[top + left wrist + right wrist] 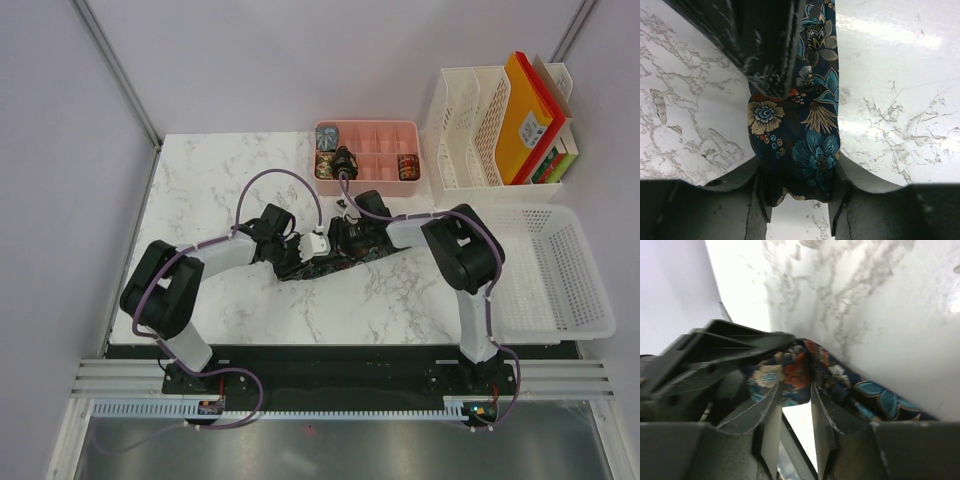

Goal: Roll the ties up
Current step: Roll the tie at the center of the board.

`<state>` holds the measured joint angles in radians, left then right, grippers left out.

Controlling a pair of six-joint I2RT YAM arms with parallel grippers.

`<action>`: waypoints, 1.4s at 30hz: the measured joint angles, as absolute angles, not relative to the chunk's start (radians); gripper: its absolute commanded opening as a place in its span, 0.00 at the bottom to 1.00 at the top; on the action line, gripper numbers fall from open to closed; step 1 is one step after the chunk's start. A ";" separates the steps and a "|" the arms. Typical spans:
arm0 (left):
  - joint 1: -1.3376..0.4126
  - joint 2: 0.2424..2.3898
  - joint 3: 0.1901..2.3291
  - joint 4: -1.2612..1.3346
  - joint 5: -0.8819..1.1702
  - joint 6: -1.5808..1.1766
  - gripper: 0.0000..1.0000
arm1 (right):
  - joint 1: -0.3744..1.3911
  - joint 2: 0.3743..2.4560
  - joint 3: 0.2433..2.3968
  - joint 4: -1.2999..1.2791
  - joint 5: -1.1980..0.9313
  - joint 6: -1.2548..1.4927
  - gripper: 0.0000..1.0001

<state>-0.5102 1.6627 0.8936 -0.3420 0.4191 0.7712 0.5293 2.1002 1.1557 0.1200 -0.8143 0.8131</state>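
Left gripper (798, 172) is closed down on the floral tie (790, 125). On my left wrist feed the dark blue fabric, with its teal and cream flowers, fills the whole gap between the two fingers (735, 200) and runs up away from them across the marble table (900, 100). My right gripper (795, 390) stands narrow, and I see a red and cream fold of the same tie between its tips, with a slit of bright table showing lower down between the fingers; more of the strip trails off to the right of that view, flat on the marble. From the top camera both grippers meet near the middle of the table, close together, with the tie bunched under and between them. Behind them, at the far edge and close by, sits the pink compartment tray (370, 124); I make out a grey-blue coil (328, 137) in its far left cell, a dark coil (345, 160) just nearer, and a red-orange patterned coil (408, 166) at the near right. Right of the tray stands a white file rack (460, 130) holding orange and red folders (525, 110), and nearer me a white mesh basket (550, 270) sits at the table's right side.
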 measured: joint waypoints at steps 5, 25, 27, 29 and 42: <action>-0.510 1.663 0.894 -0.342 0.419 0.771 0.33 | 0.520 2.051 1.120 0.231 -0.826 0.889 0.46; -0.510 1.663 0.894 -0.342 0.420 0.771 0.33 | 0.581 2.075 1.100 0.298 -0.800 0.916 0.45; -0.510 1.663 0.894 -0.343 0.420 0.771 0.33 | 0.581 2.075 1.110 0.278 -0.796 0.896 0.43; -0.510 1.663 0.894 -0.343 0.420 0.771 0.33 | 0.583 2.075 1.115 0.266 -0.792 0.881 0.38; -0.506 1.663 0.897 -0.347 0.423 0.769 0.56 | 0.578 2.092 1.149 0.219 -0.812 0.823 0.00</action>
